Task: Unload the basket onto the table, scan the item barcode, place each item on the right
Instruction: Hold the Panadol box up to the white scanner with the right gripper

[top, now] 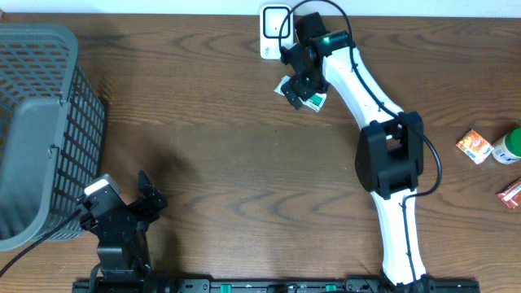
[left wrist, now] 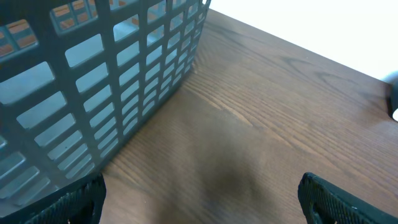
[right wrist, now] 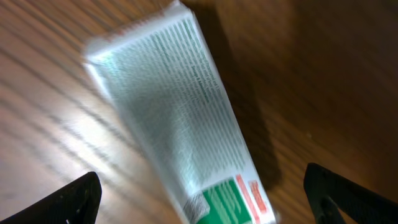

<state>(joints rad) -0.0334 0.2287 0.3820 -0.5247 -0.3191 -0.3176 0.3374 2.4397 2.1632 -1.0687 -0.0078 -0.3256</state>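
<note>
1. The green-and-white box point(right wrist: 180, 106) lies flat on the tabletop point(top: 228, 163) near its far edge, just beside a white device point(top: 275, 31) (the scanner, we take it).
2. The right gripper point(right wrist: 205, 199) hangs over the box, jaws wide apart and gripping nothing. The left gripper point(left wrist: 205, 202), equally wide and empty, sits near the near-left corner beside the grey basket point(top: 81, 122).
3. We would regrip the box across its narrow sides and turn the barcode squarely to the device; we cannot make out which face carries it.
4. We count one box, one device, one basket and three further goods at the right edge: an orange packet point(top: 472, 146), a green-and-white bottle point(top: 506, 146) and a red packet point(top: 511, 194).
</note>
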